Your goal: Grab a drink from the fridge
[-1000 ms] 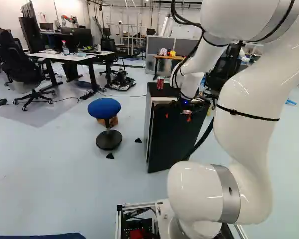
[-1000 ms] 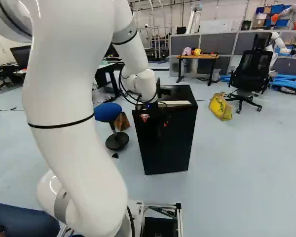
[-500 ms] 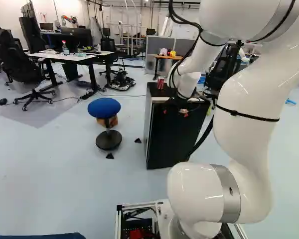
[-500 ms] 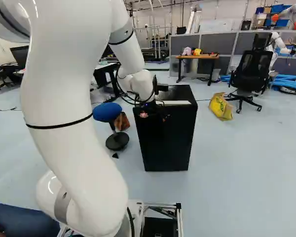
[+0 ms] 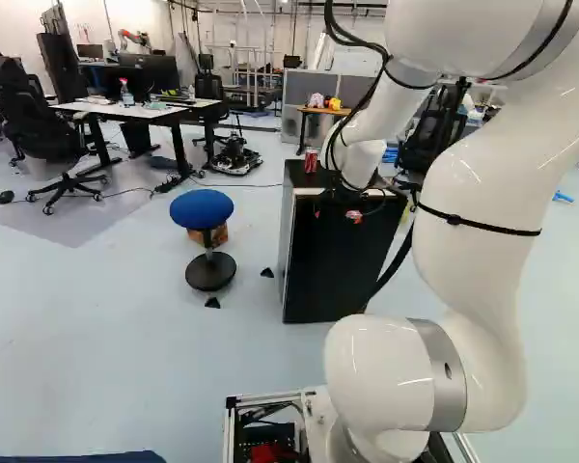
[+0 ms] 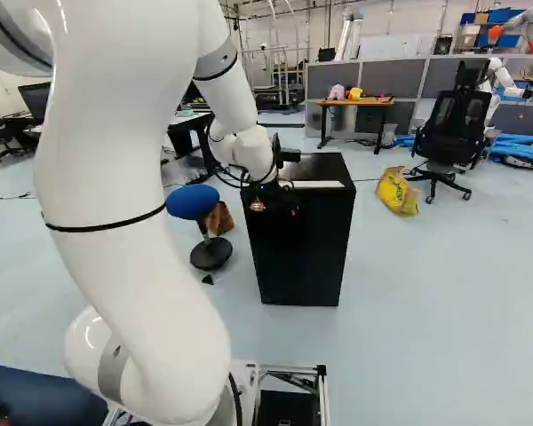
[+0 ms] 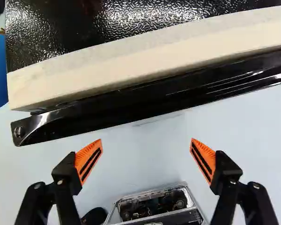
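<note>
Just right of the middle of the left base view, the fridge (image 5: 333,260) looks shut, but we think opening it and taking out a drink are both already done. Our pincer (image 7: 146,140) is wide open near its top edge, holding nothing. The fridge is a black box with a pale strip (image 7: 150,58) and a small red can (image 5: 311,160) upright on top, and we can't see inside.

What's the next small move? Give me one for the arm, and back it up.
Probably ease the open fingers forward, toward the black front edge of the fridge. In the wrist view they stand wide apart, gripping nothing, and that edge lies just ahead of them, so closing here would likely miss it.
</note>
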